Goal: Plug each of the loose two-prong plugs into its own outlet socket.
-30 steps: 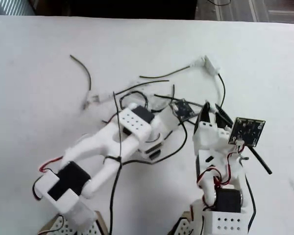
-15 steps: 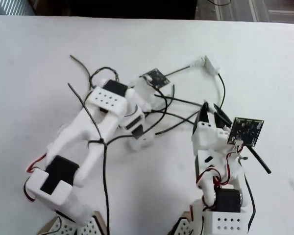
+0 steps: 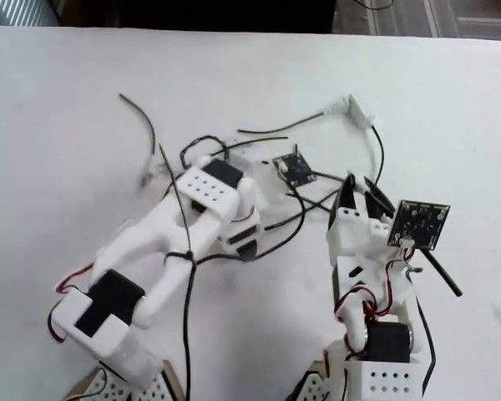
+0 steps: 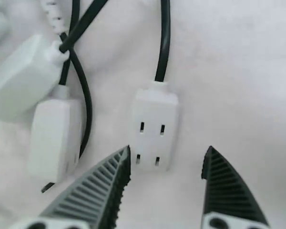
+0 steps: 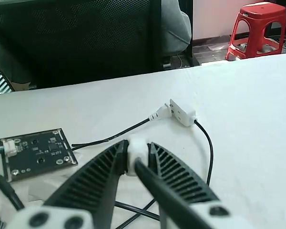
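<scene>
White surface (image 3: 58,92) under a loose tangle of black cords (image 3: 275,230) near the middle, bare toward its edges. Left end effector (image 4: 167,155) released, jaws spread wide just above a white outlet socket (image 4: 155,129). Lies flat, slots up, a black cord leaving its far end. Just beside that socket, not touching, a white block (image 4: 55,138), and past it a second white block (image 4: 19,81), with cords looping between. Right end effector (image 5: 138,160) clenched on a small white plug (image 5: 135,151) pinched at the tips. Farther out on the surface, a far white block (image 5: 182,112) with a cord at either end, near the far side in the high view (image 3: 355,109). Close by, a dark circuit board (image 5: 35,152). Beyond the surface edge, a black mesh chair (image 5: 86,43) and a red stool (image 5: 260,21)
</scene>
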Controlling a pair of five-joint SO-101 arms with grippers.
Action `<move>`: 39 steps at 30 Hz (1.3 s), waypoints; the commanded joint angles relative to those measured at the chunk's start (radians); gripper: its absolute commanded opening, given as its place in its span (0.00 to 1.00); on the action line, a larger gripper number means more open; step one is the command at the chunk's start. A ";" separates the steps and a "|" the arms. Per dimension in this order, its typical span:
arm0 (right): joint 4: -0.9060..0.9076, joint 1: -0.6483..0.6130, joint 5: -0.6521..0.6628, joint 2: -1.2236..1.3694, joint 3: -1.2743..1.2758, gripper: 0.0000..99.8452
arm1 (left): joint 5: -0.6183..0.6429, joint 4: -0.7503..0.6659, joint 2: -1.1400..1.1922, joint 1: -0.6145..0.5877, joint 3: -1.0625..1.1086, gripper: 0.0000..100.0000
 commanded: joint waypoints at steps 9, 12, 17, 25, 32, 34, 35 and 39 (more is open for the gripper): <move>-0.016 -0.005 0.002 -0.008 -0.046 0.02 | -0.002 -0.229 -0.024 -0.013 0.138 0.20; -0.016 -0.005 0.002 -0.008 -0.046 0.02 | 0.000 -0.232 -0.010 -0.013 0.132 0.20; -0.016 -0.005 0.002 -0.008 -0.046 0.02 | 0.002 -0.121 0.105 -0.012 -0.005 0.16; -0.016 -0.005 0.003 -0.008 -0.046 0.02 | 0.135 0.068 0.309 0.022 -0.311 0.08; -0.016 -0.004 0.003 -0.008 -0.046 0.02 | 0.252 0.091 0.309 0.102 -0.416 0.19; -0.016 -0.004 0.003 -0.008 -0.046 0.02 | 0.258 0.091 0.309 0.101 -0.416 0.24; -0.016 -0.004 0.003 -0.008 -0.046 0.02 | 0.253 0.091 0.309 0.099 -0.413 0.25; -0.016 -0.005 0.003 -0.008 -0.046 0.02 | 0.250 0.124 0.308 0.096 -0.422 0.26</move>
